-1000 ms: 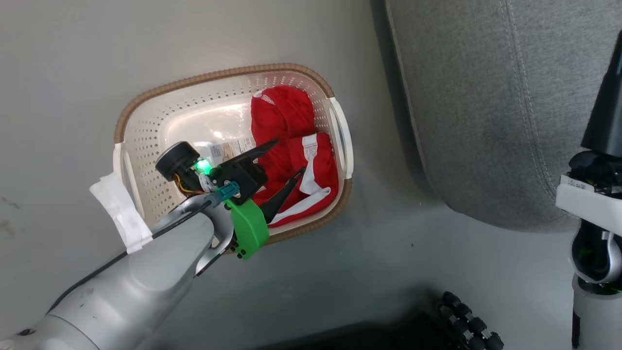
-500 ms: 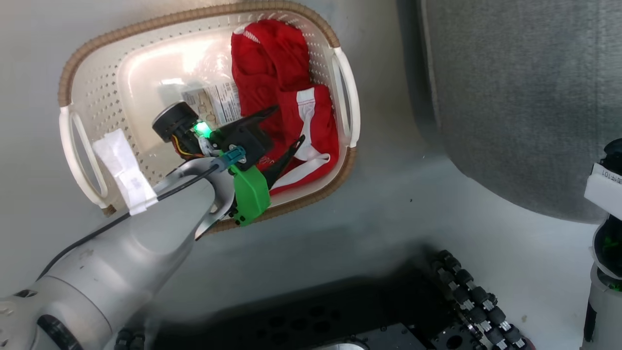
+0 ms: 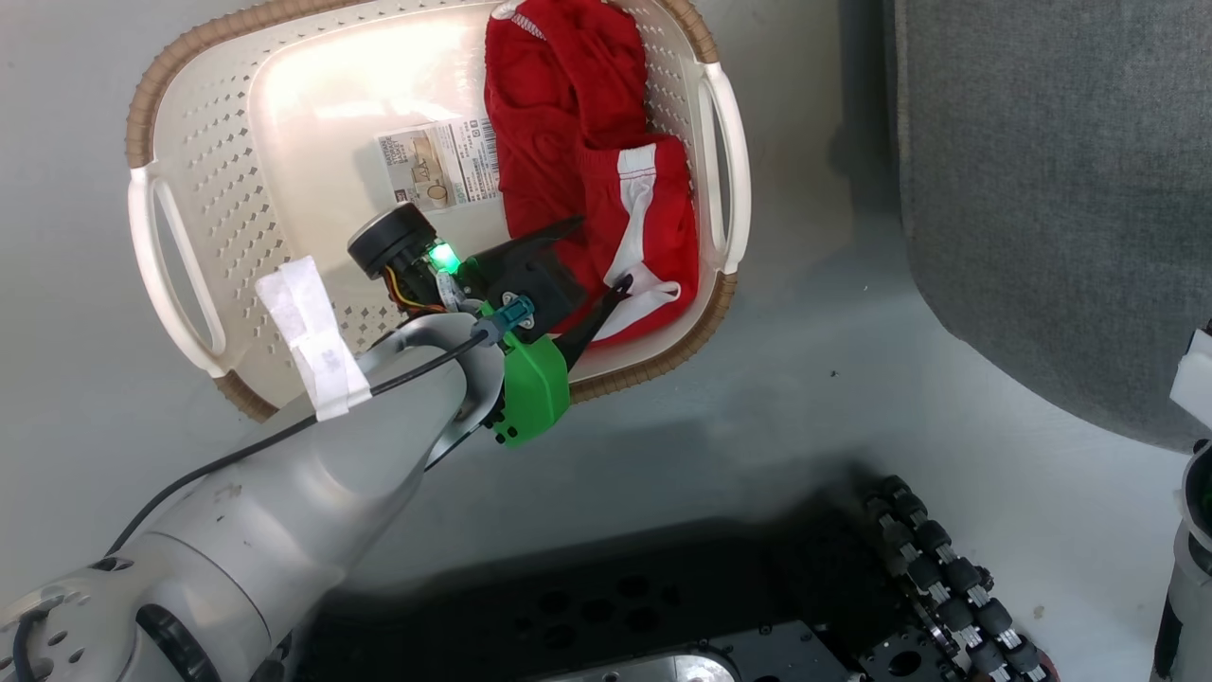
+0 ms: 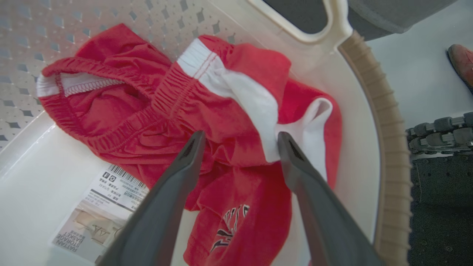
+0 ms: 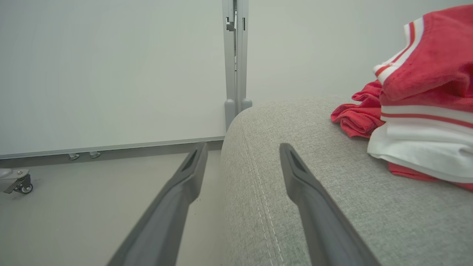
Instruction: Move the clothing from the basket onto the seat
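Red clothing (image 3: 587, 161) with white panels lies crumpled along the right side of the cream perforated basket (image 3: 199, 189). My left gripper (image 3: 601, 253) hangs open inside the basket, just above the cloth. In the left wrist view, the left gripper (image 4: 239, 140) straddles the clothing (image 4: 221, 111) at its white side panel, with nothing pinched. The grey seat (image 3: 1042, 189) is to the right of the basket. My right gripper (image 5: 242, 149) stands open and empty over the rounded edge of the seat (image 5: 314, 207). More red-and-white clothing (image 5: 425, 111) lies on the cushion to its right.
A paper label (image 3: 440, 166) is stuck to the basket floor. My black wheeled base (image 3: 928, 568) shows at the bottom of the head view. A reddish shoe (image 4: 460, 61) stands on the floor beyond the basket. A white panel with a grey post (image 5: 235, 55) stands behind the seat.
The head camera has dipped and come closer, so the basket looks bigger and higher in the picture. My left gripper has stayed open over the red clothing and sunk lower into the basket.
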{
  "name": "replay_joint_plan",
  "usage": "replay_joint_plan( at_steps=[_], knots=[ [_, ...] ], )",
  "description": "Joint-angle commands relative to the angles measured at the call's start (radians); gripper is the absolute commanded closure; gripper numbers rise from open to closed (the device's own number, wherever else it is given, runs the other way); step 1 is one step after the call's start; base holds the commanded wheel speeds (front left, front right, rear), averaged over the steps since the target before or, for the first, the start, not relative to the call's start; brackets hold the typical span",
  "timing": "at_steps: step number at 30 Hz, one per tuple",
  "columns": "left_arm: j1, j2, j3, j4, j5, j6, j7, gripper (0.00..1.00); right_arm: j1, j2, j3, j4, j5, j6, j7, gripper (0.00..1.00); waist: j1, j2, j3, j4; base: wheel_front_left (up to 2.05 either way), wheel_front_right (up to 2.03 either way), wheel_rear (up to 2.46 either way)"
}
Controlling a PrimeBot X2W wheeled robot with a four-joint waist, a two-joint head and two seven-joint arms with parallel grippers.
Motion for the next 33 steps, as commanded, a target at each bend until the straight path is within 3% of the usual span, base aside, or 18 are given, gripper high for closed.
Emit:
replay_joint_plan(
  at_steps=[1,15,27,28,29,30,31,32,33],
  knots=[
    [-0.006,-0.002,0.001,0.013,0.015,-0.003,0.0,0.0,0.014,-0.001,-0.003,-0.01,0.008,-0.002,-0.003,0.0,-0.0001,-0.0001,0.0,-0.003,0.0,0.0,0.0],
    [-0.002,-0.016,0.001,0.118,0.031,-0.003,0.018,0.0,0.013,-0.001,-0.004,-0.018,0.02,-0.002,-0.003,0.0,-0.0001,-0.0001,-0.004,0.0,0.0,0.0,0.0],
    [0.019,0.005,0.001,0.063,-0.046,-0.003,0.184,0.0,0.005,-0.001,0.007,-0.02,0.007,-0.002,-0.003,0.0,-0.0001,-0.0001,-0.023,-0.003,0.0,0.0,0.0],
    [0.021,0.013,0.001,0.046,-0.041,-0.003,0.181,0.11,0.005,-0.001,0.009,-0.021,0.008,-0.002,-0.003,0.0,-0.0001,-0.0001,-0.024,-0.005,0.0,0.0,0.0],
    [0.022,0.02,0.001,0.027,-0.031,-0.003,0.17,0.6,0.004,-0.001,0.01,-0.021,0.009,-0.002,-0.003,0.0,-0.0001,-0.0001,-0.025,-0.006,0.0,0.0,0.0],
    [0.02,0.025,0.001,0.005,-0.027,-0.003,0.15,0.8,0.003,-0.001,0.012,-0.021,0.01,-0.002,-0.003,0.0,-0.0001,-0.0001,-0.026,-0.008,0.0,0.0,0.0],
    [0.016,0.03,0.001,-0.005,-0.03,-0.003,0.13,0.91,0.003,-0.001,0.012,-0.021,0.012,-0.002,-0.003,0.0,-0.0001,-0.0001,-0.027,-0.008,0.0,0.0,0.0],
    [0.015,0.032,0.001,-0.018,-0.036,-0.003,0.109,0.79,0.005,-0.001,0.014,-0.021,0.014,-0.002,-0.003,0.0,-0.0001,-0.0001,-0.027,-0.009,0.0,0.0,0.0],
    [0.014,0.032,0.001,-0.027,-0.035,-0.003,0.093,0.58,0.007,-0.001,0.015,-0.02,0.016,-0.002,-0.003,0.0,-0.0001,-0.0001,-0.028,-0.01,0.0,0.0,0.0]
  ],
)
